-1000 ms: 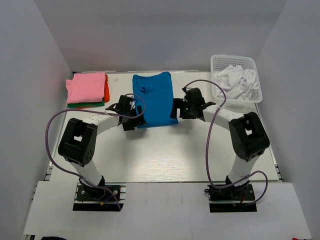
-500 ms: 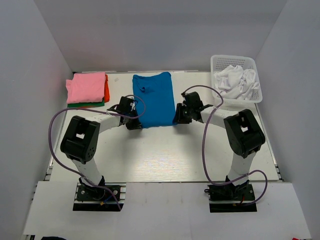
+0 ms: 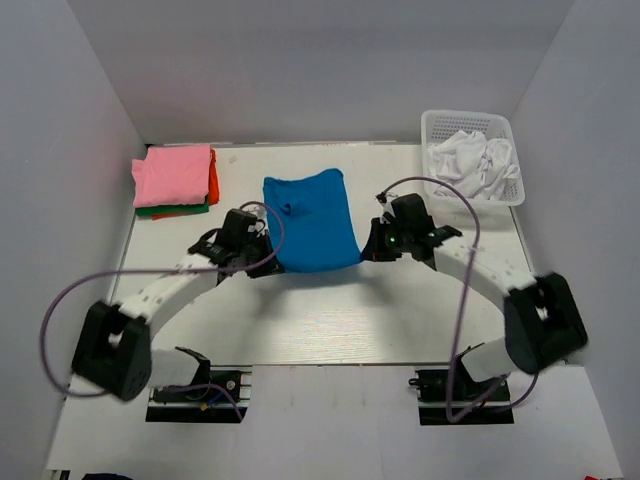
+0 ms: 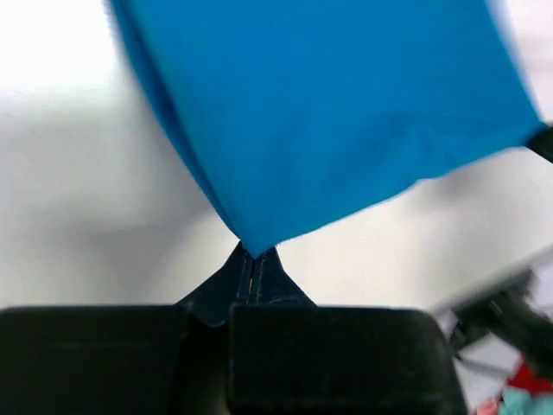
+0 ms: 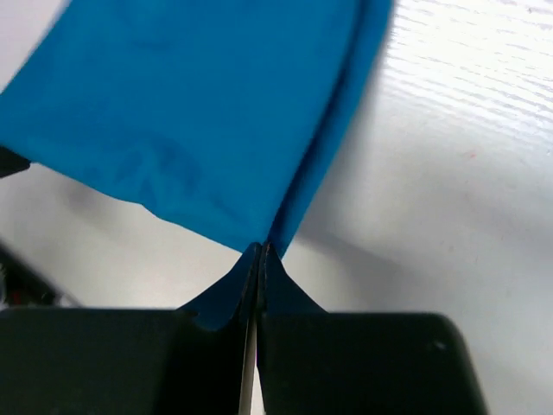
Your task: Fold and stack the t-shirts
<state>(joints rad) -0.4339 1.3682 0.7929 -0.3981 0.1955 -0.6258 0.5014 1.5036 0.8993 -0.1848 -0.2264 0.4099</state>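
The bright blue t-shirt (image 3: 312, 222) lies folded lengthwise in the middle of the table, its near edge lifted off the surface. My left gripper (image 3: 262, 252) is shut on its near left corner (image 4: 251, 242), and my right gripper (image 3: 368, 248) is shut on its near right corner (image 5: 259, 240). In both wrist views the blue cloth (image 4: 328, 104) (image 5: 199, 112) fans out from the closed fingertips. A pink t-shirt (image 3: 174, 174) tops a stack at the back left, with an orange-red one (image 3: 213, 178) and a green one (image 3: 170, 210) showing beneath it. White t-shirts (image 3: 470, 160) lie crumpled in the basket.
The white lattice basket (image 3: 432, 128) stands at the back right corner. Purple cables (image 3: 100, 282) (image 3: 462, 300) loop from both arms. Grey walls close in the table (image 3: 330, 320) on three sides.
Both grippers have closed on the blue t-shirt's near corners and pulled them toward the arm bases, raising the near edge. Both arms have stretched out lower and wider.
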